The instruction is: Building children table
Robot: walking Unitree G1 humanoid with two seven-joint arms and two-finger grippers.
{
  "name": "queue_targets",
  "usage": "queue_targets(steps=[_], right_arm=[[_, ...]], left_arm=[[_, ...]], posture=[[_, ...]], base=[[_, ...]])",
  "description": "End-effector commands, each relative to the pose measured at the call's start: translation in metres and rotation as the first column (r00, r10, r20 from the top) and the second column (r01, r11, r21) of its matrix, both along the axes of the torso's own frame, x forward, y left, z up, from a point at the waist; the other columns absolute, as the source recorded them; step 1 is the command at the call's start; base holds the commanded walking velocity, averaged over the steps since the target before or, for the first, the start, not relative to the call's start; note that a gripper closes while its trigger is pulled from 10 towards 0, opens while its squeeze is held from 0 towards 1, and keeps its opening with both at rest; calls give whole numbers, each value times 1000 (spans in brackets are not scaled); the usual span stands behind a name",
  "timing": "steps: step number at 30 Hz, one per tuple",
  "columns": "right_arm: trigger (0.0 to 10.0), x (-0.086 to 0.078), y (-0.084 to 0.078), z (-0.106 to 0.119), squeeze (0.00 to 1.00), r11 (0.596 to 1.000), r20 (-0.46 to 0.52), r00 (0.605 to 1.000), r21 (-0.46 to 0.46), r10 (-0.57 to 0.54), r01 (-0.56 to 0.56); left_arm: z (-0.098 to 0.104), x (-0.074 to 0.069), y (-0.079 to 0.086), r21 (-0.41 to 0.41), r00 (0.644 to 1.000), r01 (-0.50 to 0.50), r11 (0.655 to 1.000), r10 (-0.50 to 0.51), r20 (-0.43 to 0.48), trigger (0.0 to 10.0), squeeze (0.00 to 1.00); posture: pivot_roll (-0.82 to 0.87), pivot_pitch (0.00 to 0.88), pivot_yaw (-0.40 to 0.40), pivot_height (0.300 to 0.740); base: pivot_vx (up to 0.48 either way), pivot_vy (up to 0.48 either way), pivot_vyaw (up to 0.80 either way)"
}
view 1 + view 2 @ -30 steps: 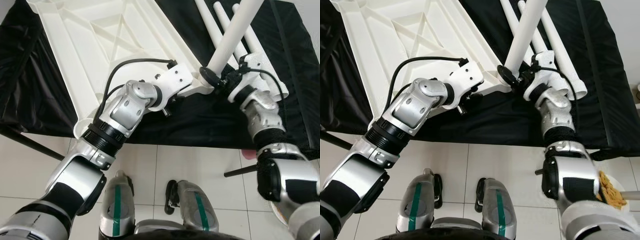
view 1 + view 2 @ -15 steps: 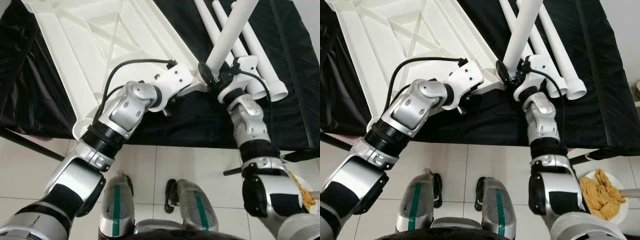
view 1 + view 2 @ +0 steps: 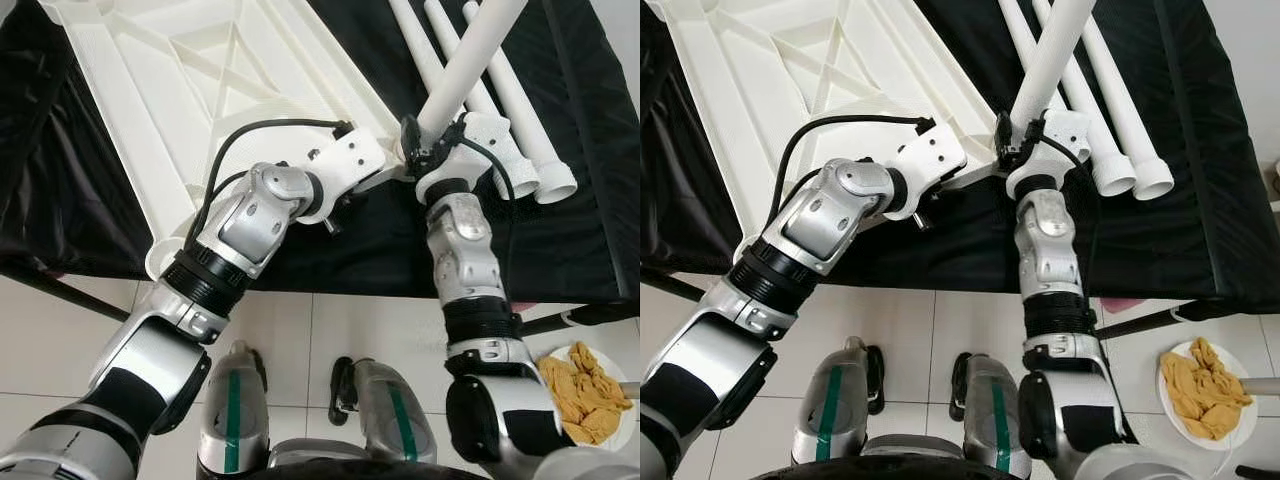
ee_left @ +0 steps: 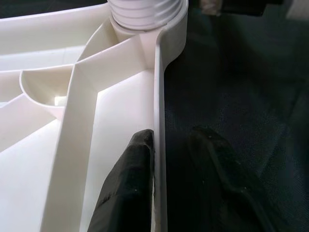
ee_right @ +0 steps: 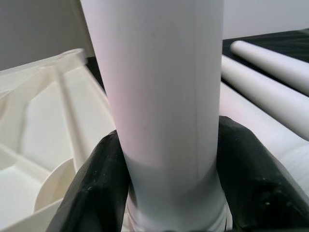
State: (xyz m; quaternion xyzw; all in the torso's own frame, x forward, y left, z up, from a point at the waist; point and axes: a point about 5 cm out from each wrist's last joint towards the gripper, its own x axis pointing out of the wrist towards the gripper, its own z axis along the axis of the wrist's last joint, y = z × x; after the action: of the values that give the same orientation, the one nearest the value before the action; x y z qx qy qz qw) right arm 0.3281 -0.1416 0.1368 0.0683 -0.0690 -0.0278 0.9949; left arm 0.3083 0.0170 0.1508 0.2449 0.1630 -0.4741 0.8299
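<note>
The white plastic table top (image 3: 200, 80) lies upside down on a black cloth. My left gripper (image 4: 171, 137) is open around its side rim (image 4: 158, 96) near the corner, one black finger inside the rim and one outside. A white table leg (image 3: 470, 60) stands tilted in the corner socket (image 4: 145, 14), its threaded end showing. My right gripper (image 3: 425, 135) is shut on this leg (image 5: 159, 96) just above the socket, with the black fingers (image 5: 96, 188) pressed on both sides.
Three loose white legs (image 3: 1110, 110) lie on the black cloth (image 3: 560, 230) beyond the right gripper. A white plate with yellow cloth (image 3: 590, 385) sits on the tiled floor at the right. My feet (image 3: 300, 420) stand at the table's near edge.
My right forearm has swung in to the left around the leg and now stands nearly straight below the socket. The leg stays in the socket. The left arm has not moved.
</note>
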Motion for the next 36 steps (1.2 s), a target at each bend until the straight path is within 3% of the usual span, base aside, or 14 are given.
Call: queue_targets(steps=[1,8,14,16,17,18,19,28,29,31,36], right_arm=[[10000,-3,0,-1,0,995,-21,995,-1,-101,101],[10000,-8,14,-6,0,993,-82,990,-9,-118,118],[10000,-9,13,-4,0,988,-89,984,-34,-152,150],[10000,-9,12,-3,47,989,-91,985,-24,-146,145],[10000,-9,11,-3,286,990,-93,985,-18,-143,142],[10000,-9,11,-3,286,990,-93,985,-18,-143,142],[10000,-9,10,-2,1000,989,-89,985,-20,-145,144],[10000,-10,3,7,1000,993,-36,993,-19,-113,112],[10000,-9,0,11,0,997,-9,997,-4,-76,76],[10000,-9,0,11,0,997,-9,997,-4,-76,76],[10000,-3,-11,20,0,997,49,996,-7,78,-78]], left_arm=[[-2,-3,-3,6,1000,14,1000,-14,-9,10000,0],[-2,-2,-2,6,1000,9,1000,-9,-7,10000,0],[-2,-1,-1,3,1000,-2,1000,2,-5,10000,0],[-2,-1,-1,3,1000,-3,1000,3,-6,10000,0],[-2,-1,0,3,1000,-4,1000,4,-6,10000,0],[-2,-1,0,3,1000,-4,1000,4,-6,10000,0],[-2,-1,0,4,1000,-4,1000,4,-6,10000,0],[-1,1,0,1,1000,-9,1000,9,-4,10000,0],[-1,1,-1,-1,1000,-9,1000,9,-3,10000,0],[-1,1,-1,-1,1000,-9,1000,9,-3,10000,0],[0,2,0,-3,1000,-10,1000,10,-2,10000,0]], posture=[[37,5,-53,740],[42,3,-58,740],[45,5,-61,740],[44,6,-61,740],[44,6,-61,740],[44,6,-61,740],[44,6,-61,740],[37,13,-59,740],[36,14,-59,740],[36,14,-59,740],[32,18,-56,740]], base=[[0,0,0],[0,0,0],[0,0,0],[0,0,0],[0,0,0],[0,0,0],[0,0,0],[0,0,0],[0,0,0],[0,0,0],[0,0,0]])
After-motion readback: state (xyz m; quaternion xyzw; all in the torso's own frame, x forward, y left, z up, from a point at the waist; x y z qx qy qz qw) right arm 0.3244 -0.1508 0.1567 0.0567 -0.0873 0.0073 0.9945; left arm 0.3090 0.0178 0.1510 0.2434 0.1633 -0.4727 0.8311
